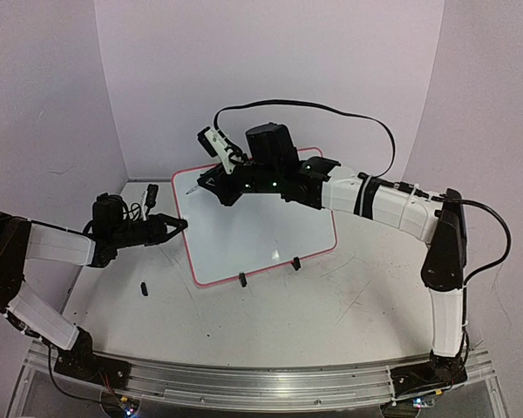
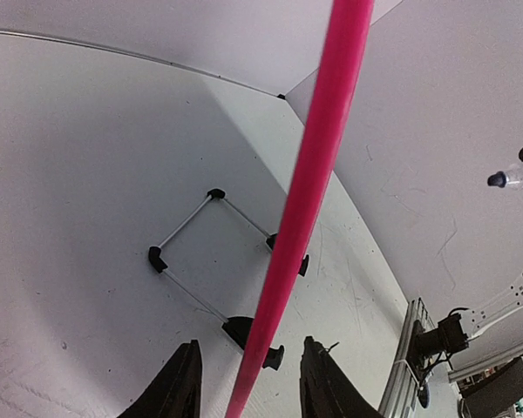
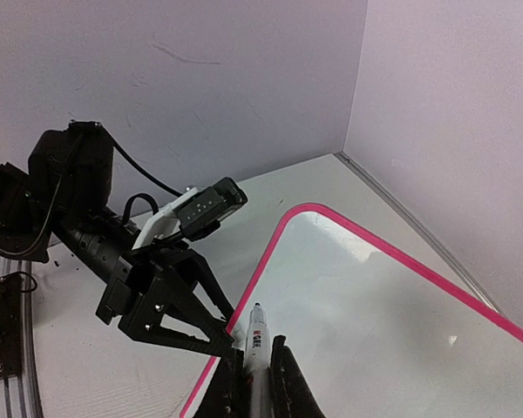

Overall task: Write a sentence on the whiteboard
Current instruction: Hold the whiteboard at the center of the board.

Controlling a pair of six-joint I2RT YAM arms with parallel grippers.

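The whiteboard (image 1: 261, 226) stands propped up on a wire stand mid-table, its face (image 3: 375, 322) glossy, with a pink rim. No sentence shows on it. My left gripper (image 1: 181, 224) is at the board's left edge. In the left wrist view the pink rim (image 2: 318, 157) runs up between its jaws (image 2: 251, 342), with a gap on each side, so it is open. My right gripper (image 3: 259, 348) is shut on a white marker (image 3: 257, 326). The marker points towards the left edge near the board's far left corner (image 1: 192, 187), just beside the left gripper's black fingers (image 3: 170, 309). I cannot tell whether the tip touches.
Two black clip feet (image 1: 242, 279) sit on the board's near edge. A small black piece (image 1: 145, 287) lies on the table left of the board. The black object (image 1: 152, 193) at the back left is the left arm's wrist camera. Walls close the back and sides. An aluminium rail (image 1: 261, 379) runs along the front.
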